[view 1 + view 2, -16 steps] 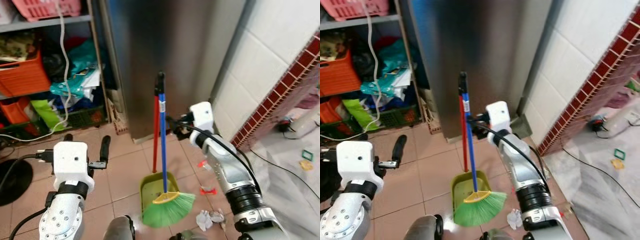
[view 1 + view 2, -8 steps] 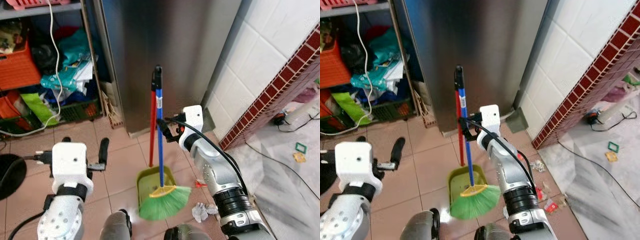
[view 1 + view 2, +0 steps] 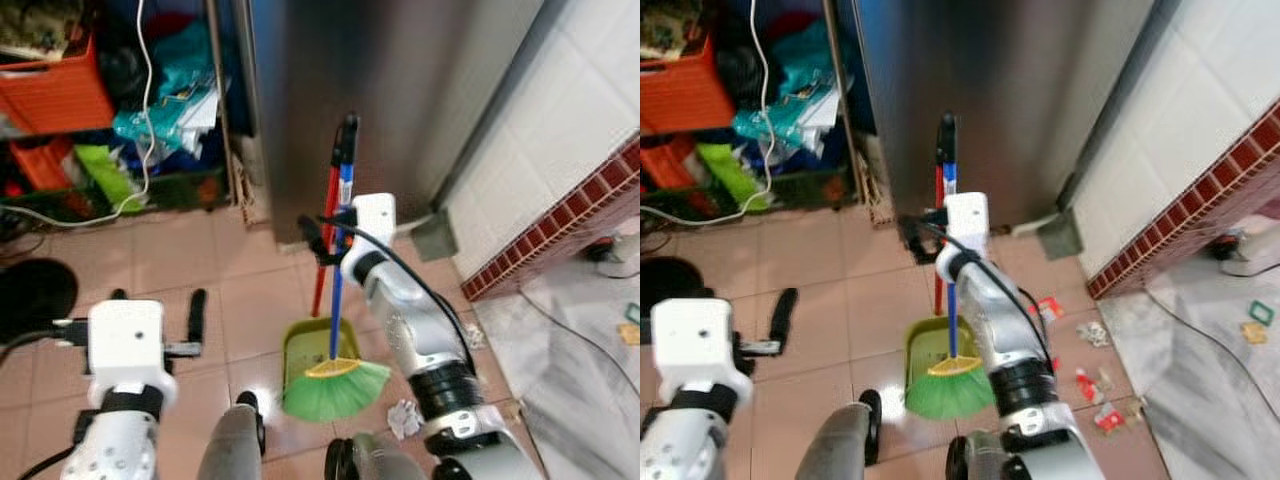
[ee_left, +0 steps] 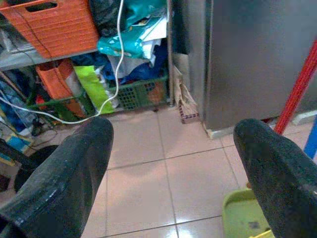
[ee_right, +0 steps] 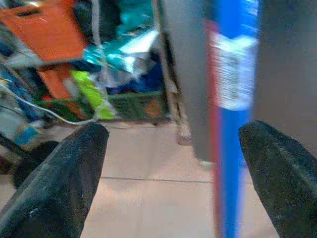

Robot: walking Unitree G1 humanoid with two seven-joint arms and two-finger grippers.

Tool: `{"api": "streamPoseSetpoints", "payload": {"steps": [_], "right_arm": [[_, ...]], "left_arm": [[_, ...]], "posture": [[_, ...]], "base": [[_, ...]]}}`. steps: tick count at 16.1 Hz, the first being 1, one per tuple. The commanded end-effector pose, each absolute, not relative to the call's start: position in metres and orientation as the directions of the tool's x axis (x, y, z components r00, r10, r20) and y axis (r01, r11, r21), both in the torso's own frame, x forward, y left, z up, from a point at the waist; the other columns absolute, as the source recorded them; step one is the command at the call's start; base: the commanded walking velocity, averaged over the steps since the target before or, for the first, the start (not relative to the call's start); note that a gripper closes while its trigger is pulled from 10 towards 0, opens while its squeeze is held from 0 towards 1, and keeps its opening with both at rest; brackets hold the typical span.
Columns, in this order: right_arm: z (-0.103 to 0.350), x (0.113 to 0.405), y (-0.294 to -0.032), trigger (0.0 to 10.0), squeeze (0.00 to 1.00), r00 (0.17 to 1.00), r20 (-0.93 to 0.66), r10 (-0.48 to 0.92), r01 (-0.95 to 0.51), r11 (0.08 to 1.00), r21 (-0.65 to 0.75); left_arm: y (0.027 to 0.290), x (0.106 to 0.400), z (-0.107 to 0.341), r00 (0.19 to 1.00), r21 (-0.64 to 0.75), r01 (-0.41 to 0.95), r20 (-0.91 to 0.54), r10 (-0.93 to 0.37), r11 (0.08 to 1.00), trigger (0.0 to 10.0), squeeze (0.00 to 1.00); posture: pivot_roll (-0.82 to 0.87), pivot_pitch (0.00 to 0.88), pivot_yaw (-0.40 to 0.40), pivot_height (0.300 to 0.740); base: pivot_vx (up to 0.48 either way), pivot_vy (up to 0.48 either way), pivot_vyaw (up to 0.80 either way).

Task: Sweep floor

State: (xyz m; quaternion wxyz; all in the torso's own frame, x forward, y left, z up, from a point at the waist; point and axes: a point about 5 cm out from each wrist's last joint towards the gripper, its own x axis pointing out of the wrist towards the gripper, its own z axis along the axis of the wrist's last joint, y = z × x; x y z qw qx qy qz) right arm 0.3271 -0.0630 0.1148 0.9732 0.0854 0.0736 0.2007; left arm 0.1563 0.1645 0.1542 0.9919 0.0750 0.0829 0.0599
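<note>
Your right arm reaches forward and up from the shoulder, elbow bent, its white wrist block raised to the handles that lean against the steel cabinet [image 3: 400,100]. Your left arm is bent lower and off to the left, wrist level, fingers pointing ahead over bare floor.

You stand on a floor [image 3: 250,310] of pinkish tiles. The tall steel cabinet rises straight ahead; to its left, shelves carry an orange crate [image 3: 55,85], a green basket [image 4: 141,94] and bags, with a white cable [image 3: 148,110] hanging down in front. To the right is a white tiled wall [image 3: 570,110] with a dark red tile band. Scraps of litter [image 3: 1085,385] lie on the tiles near your right side.

The broom [image 3: 336,375] stands upright, blue handle leaning on the cabinet, its green bristles resting on the floor at the front of the yellow-green dustpan [image 3: 318,340], whose red handle rises just beside the blue one.

Your right gripper [image 5: 173,168] is spread wide, and its wrist view shows the blue handle standing between the two fingers [image 5: 54,173], touching neither. Your left gripper [image 4: 173,163] is also wide apart and holds nothing, with the dustpan's edge just past one finger.
</note>
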Motion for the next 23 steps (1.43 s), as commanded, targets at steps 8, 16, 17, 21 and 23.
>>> {"api": "streamPoseSetpoints", "payload": {"steps": [8, 16, 17, 21, 23], "right_arm": [[0.123, 0.337, -0.061, 10.0, 0.00, 0.948, -0.051, 0.314, -0.302, 0.939, 0.165], [0.124, 0.346, -0.049, 10.0, 0.00, 0.939, -0.036, 0.342, -0.333, 0.930, 0.155], [0.124, 0.346, -0.049, 10.0, 0.00, 0.940, -0.033, 0.339, -0.330, 0.931, 0.157], [0.125, 0.350, -0.048, 10.0, 0.00, 0.944, -0.024, 0.329, -0.322, 0.935, 0.149], [0.127, 0.352, -0.047, 10.0, 0.00, 0.945, -0.021, 0.327, -0.321, 0.936, 0.147]], "left_arm": [[0.166, 0.161, 0.161, 0.983, 0.185, -0.109, -0.127, 0.133, 0.977, 10.0, 0.00], [0.164, 0.159, 0.163, 0.984, 0.176, -0.103, -0.124, 0.125, 0.979, 10.0, 0.00], [0.163, 0.158, 0.164, 0.984, 0.173, -0.104, -0.125, 0.126, 0.979, 10.0, 0.00], [0.160, 0.153, 0.163, 0.983, 0.153, -0.095, -0.141, 0.117, 0.984, 10.0, 0.00], [0.159, 0.150, 0.164, 0.982, 0.148, -0.093, -0.148, 0.115, 0.985, 10.0, 0.00]], "posture": [[0.16, 0.205, -0.089, 0.740], [0.18, 0.220, -0.099, 0.740], [0.17, 0.224, -0.100, 0.740], [0.17, 0.247, -0.104, 0.740], [0.17, 0.258, -0.107, 0.740]], "base": [[0.000, 0.000, 0.00], [0.000, 0.000, 0.00], [0.000, 0.000, 0.00], [0.000, 0.000, 0.00], [0.000, 0.000, 0.00]]}}
